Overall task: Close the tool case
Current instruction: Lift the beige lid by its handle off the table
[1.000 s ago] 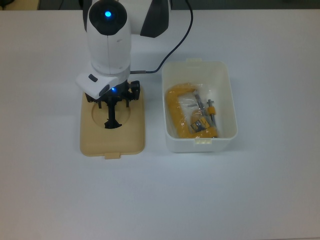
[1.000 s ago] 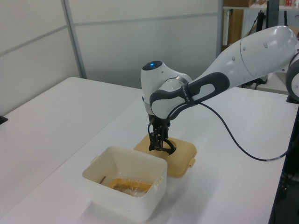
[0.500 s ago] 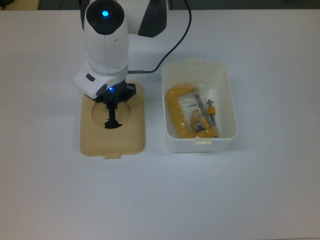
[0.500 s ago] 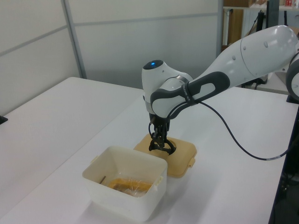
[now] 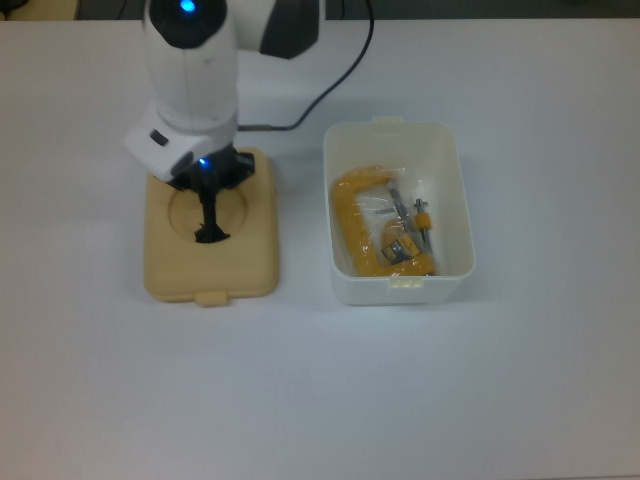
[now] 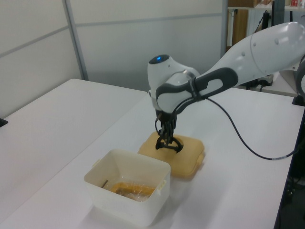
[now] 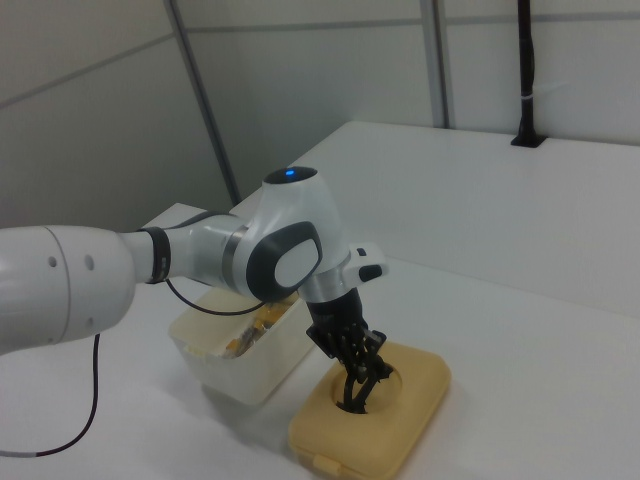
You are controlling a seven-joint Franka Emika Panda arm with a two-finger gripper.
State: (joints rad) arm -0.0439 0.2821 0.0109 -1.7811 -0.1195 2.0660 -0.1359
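Jaws [image 5: 208,205] clamped on the black handle [image 5: 210,232] of the tan lid [image 5: 210,240], which sits beside the open white tub [image 5: 398,210] on the counter [image 5: 400,390]; thin grip may slip, lid could tilt and land off the rim

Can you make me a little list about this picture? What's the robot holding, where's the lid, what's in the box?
end effector: shut on the black handle
lid: tan, not on the box, at the top view's left of it
box: white, open, standing on the table
inside the box: a yellow tool in a clear bag
job: not done yet, box uncovered
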